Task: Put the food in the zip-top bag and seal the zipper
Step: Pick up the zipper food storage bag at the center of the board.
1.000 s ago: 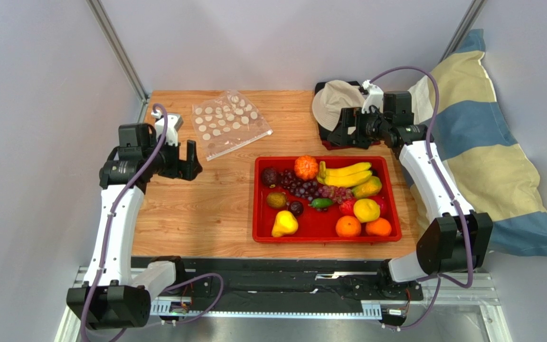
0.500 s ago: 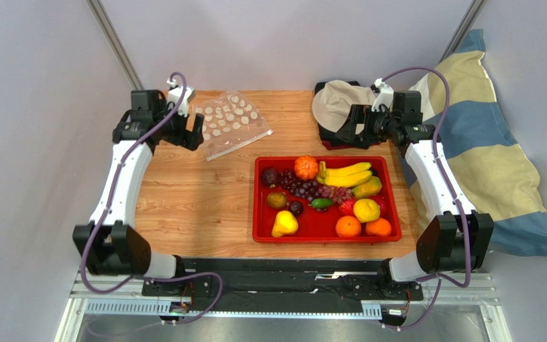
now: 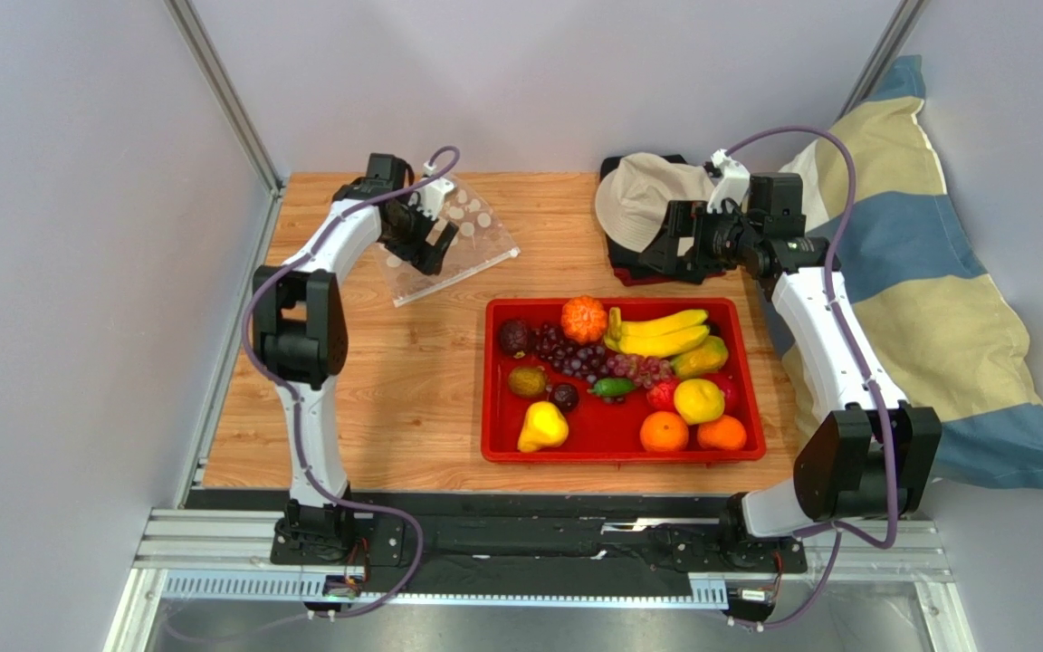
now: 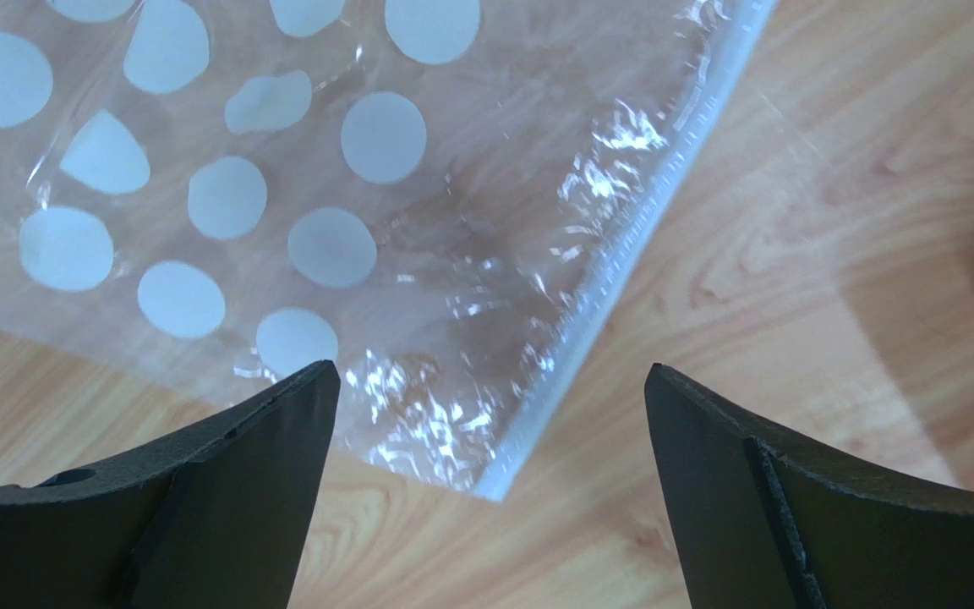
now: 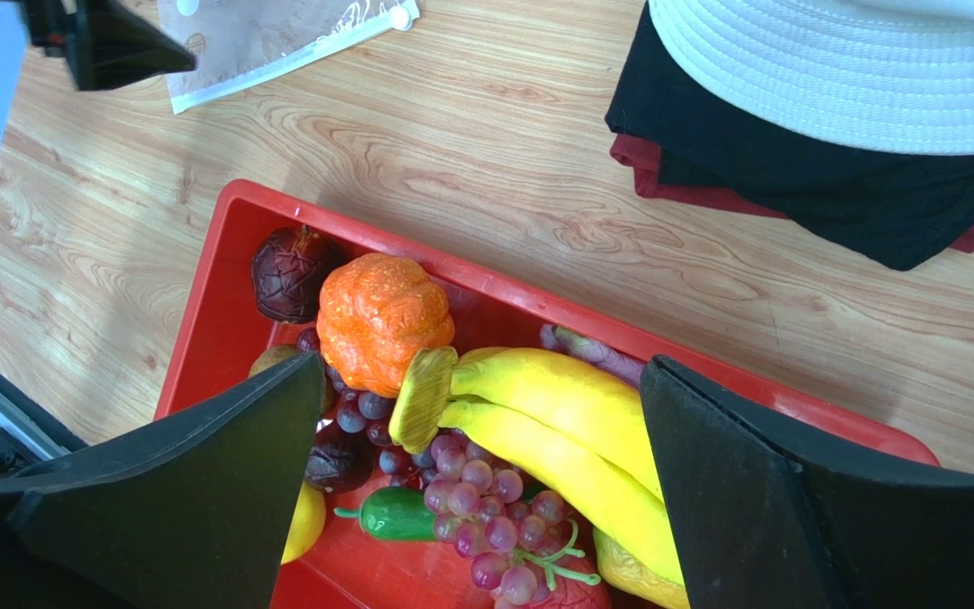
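Barely started: I'm hovering L fingers (image 4: 200, 495), spread wide & empty, over the zip-top bag (image 4: 365, 229) corner lying flat on far-left desk (image 3: 391, 394), R fingers (image 5: 772, 508) gaping empty above red tray (image 3: 490, 387) w/ all food (image 3: 622, 360) sitting inside, zipper (image 4: 632, 254) step pending.

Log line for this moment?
left gripper: jaws open over zip-top bag corner | right gripper: jaws open near hat | food: in red tray

Where you had room
You had bare table (image 3: 350, 394) between the zip-top bag (image 3: 473, 247) and the red tray (image 3: 490, 394); the hat (image 3: 639, 190) blocked the far right corner.
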### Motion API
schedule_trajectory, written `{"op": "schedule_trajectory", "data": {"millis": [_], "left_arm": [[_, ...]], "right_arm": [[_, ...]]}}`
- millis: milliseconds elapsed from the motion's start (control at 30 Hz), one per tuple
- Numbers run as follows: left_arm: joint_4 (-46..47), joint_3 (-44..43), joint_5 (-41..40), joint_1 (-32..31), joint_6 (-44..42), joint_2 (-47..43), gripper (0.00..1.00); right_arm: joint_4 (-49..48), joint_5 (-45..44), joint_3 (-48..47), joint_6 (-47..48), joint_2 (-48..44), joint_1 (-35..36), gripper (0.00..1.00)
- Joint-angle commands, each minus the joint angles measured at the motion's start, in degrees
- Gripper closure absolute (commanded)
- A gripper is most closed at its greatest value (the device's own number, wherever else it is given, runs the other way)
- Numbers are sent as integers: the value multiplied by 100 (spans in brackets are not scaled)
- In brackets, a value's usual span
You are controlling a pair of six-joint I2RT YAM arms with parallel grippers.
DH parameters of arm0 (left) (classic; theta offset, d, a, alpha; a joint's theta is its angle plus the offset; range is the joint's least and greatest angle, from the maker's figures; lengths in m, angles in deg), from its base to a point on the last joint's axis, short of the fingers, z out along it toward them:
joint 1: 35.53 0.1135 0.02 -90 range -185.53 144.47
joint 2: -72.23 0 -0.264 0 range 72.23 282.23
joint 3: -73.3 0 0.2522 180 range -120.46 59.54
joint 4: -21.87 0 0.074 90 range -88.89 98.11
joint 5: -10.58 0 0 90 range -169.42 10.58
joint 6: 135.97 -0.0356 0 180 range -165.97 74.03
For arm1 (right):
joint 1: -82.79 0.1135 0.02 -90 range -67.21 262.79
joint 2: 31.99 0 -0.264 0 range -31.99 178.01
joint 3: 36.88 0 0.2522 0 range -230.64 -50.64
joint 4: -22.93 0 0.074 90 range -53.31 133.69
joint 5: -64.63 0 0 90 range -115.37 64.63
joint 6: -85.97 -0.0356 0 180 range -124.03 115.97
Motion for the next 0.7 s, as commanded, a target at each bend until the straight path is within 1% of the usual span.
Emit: {"op": "schedule_trajectory", "data": {"millis": [0,133,233,433,500,533,600,633,667], "left_arm": [[-29,-808,-353,-106,-130,475,1],[-222,-1623,-538,-141,-77,1203,3],[-564,-2099,-512,-177,-121,1574,6],[-978,-2206,-486,-326,-463,1847,4],[-1259,-2259,-433,-335,-508,1987,4],[-1338,-2294,-433,-335,-517,2048,10],[-1619,-2373,-416,-335,-560,2241,16],[-1716,-2478,-372,-335,-561,2303,24],[-1864,-2531,-328,-318,-535,2347,35]], "right_arm": [[-181,85,-226,164,-151,-26,0],[-172,85,-261,199,-72,-26,0],[-155,67,-314,234,-19,-26,0],[-128,207,-446,225,139,-17,0],[-128,243,-481,225,201,-17,0],[-128,269,-516,225,219,-17,0],[-102,269,-551,225,271,-26,0],[-93,261,-569,216,289,-26,0],[-85,261,-604,225,298,-26,0]]}}
